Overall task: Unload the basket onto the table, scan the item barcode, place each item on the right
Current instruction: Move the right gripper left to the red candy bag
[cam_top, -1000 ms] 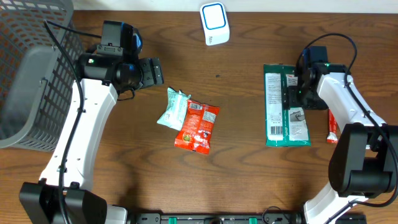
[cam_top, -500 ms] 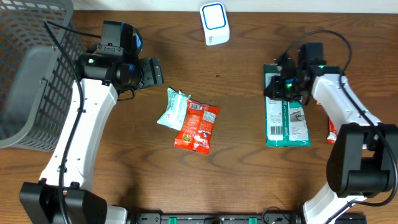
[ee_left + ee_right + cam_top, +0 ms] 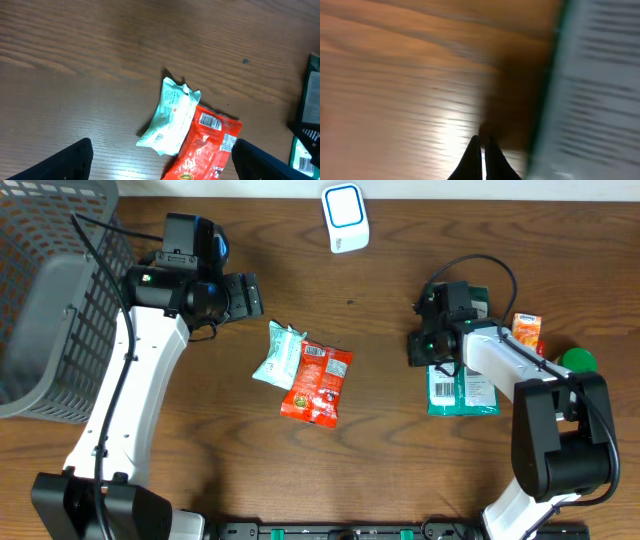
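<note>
A white scanner (image 3: 345, 218) with a blue face stands at the table's far edge. A pale mint packet (image 3: 277, 354) and a red packet (image 3: 318, 382) with a barcode label lie together mid-table, and the left wrist view shows the same mint packet (image 3: 172, 117) and red packet (image 3: 207, 145). My left gripper (image 3: 247, 294) hangs open to their upper left, holding nothing (image 3: 162, 146). A green-and-white packet (image 3: 462, 385) lies flat at the right. My right gripper (image 3: 416, 348) is shut just off its left edge, empty (image 3: 482, 142), with the blurred packet (image 3: 592, 90) beside it.
A grey mesh basket (image 3: 40, 290) fills the far left corner. A small orange box (image 3: 527, 330) and a green round object (image 3: 578, 361) lie right of the green packet, next to my right arm.
My right gripper has shut and swung left, from over the green packet to its left edge. That uncovered the orange box and green object. The left arm has not moved.
</note>
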`<state>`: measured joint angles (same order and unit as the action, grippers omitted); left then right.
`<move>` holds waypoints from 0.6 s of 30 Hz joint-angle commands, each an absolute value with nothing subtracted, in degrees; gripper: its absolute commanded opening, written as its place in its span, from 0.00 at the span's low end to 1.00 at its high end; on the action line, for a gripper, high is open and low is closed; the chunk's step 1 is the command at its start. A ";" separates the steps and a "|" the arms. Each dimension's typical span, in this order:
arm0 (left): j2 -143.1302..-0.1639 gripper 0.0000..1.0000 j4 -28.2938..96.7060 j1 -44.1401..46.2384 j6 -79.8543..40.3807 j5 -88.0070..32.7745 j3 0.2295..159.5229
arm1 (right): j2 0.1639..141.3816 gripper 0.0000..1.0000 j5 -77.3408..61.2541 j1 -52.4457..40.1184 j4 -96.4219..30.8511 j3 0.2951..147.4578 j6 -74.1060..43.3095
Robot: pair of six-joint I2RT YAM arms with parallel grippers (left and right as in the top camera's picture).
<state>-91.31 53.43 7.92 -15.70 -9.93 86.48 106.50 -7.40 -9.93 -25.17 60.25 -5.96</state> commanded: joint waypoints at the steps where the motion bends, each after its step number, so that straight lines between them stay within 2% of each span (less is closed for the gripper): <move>1: -90.98 0.89 53.54 7.79 -15.97 -9.56 86.50 | 106.83 0.02 5.23 -9.50 -26.92 60.16 -6.74; 12: -90.98 0.89 53.54 7.79 -15.99 -9.56 86.50 | 106.78 0.01 22.39 -7.90 -33.10 60.31 -6.59; 18: -90.98 0.89 53.54 7.79 -15.97 -9.56 86.50 | 106.50 0.01 23.86 -7.99 -34.30 60.69 -6.63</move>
<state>-91.31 53.45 7.92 -15.70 -9.93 86.48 106.34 20.53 -8.05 -34.09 60.64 -6.00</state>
